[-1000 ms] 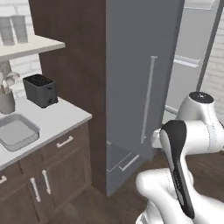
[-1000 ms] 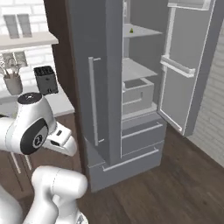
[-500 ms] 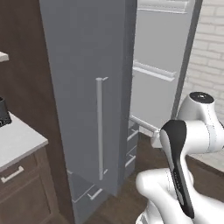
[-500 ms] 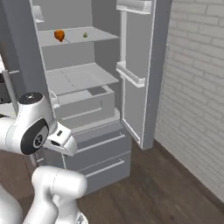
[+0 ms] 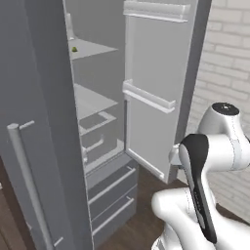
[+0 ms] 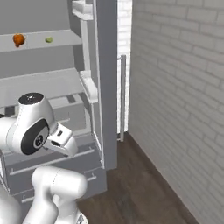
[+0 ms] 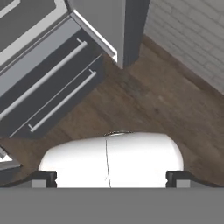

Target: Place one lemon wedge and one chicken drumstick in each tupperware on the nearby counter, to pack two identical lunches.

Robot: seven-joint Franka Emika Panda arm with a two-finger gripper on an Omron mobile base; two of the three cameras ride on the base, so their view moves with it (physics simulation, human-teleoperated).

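On the open fridge (image 6: 105, 87) upper shelf (image 6: 39, 43): one chicken drumstick (image 6: 18, 40) and one lemon wedge (image 6: 48, 40), apart. Gripper (image 7: 111, 178) jaws spread wide, empty, over floor.

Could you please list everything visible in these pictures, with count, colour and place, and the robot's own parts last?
Fridge: one, grey, its right door swung open, shelves showing.
Chicken drumstick: one, orange, on the upper fridge shelf.
Lemon wedge: one, yellow-green, on the same shelf, to the right of the drumstick and apart from it.
Drawers: two, dark grey with long bar handles, at the fridge's bottom.
Brick wall: one, pale grey, to the right of the fridge.
Floor: dark brown wood, in front of the fridge.
Arm: one, white with dark joints, folded low in front of the fridge.
Gripper: one, dark tips, open, empty, looking down at the floor.
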